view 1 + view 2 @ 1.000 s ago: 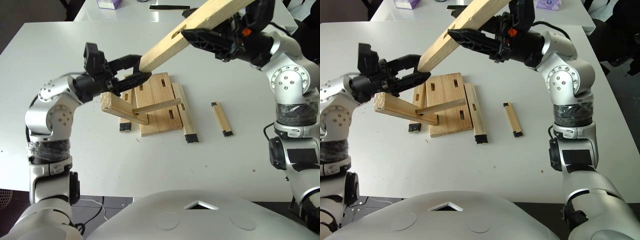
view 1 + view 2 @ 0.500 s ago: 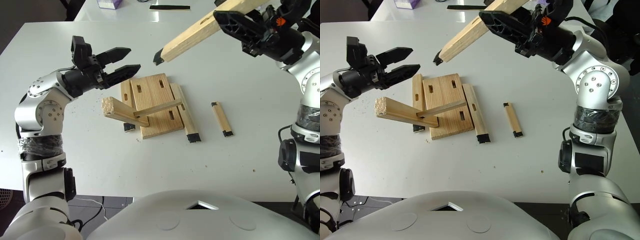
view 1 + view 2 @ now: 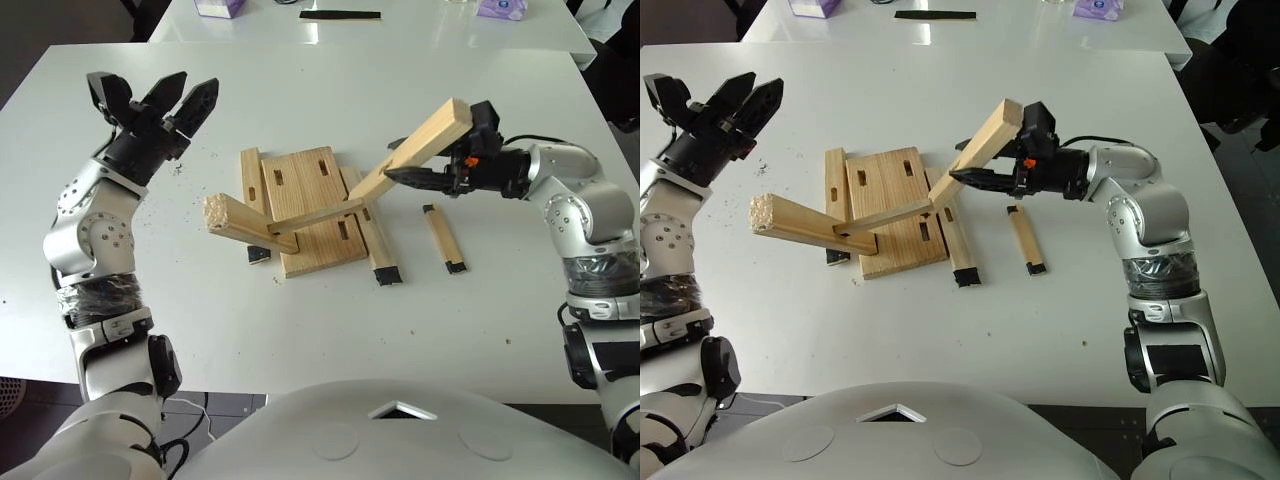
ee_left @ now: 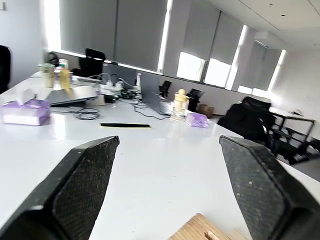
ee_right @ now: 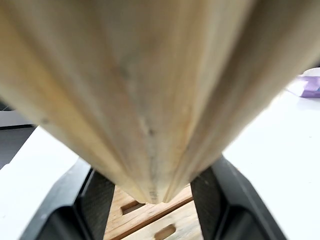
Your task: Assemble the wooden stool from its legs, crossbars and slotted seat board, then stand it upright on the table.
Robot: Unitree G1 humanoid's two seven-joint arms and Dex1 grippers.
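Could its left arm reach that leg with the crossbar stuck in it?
Probably yes: the left gripper hangs open above the table, with nothing between it and the leg, whose rough end juts out on that side.

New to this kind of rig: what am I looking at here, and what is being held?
A humanoid robot with two arms, each ending in a two-fingered gripper. Two pictures look down from its head onto a white table; two come from wrist cameras. On the table lie a slotted seat board, a joined leg and crossbar, two loose legs and a short piece. The right gripper holds a tilted leg; the left gripper is raised, open, empty.
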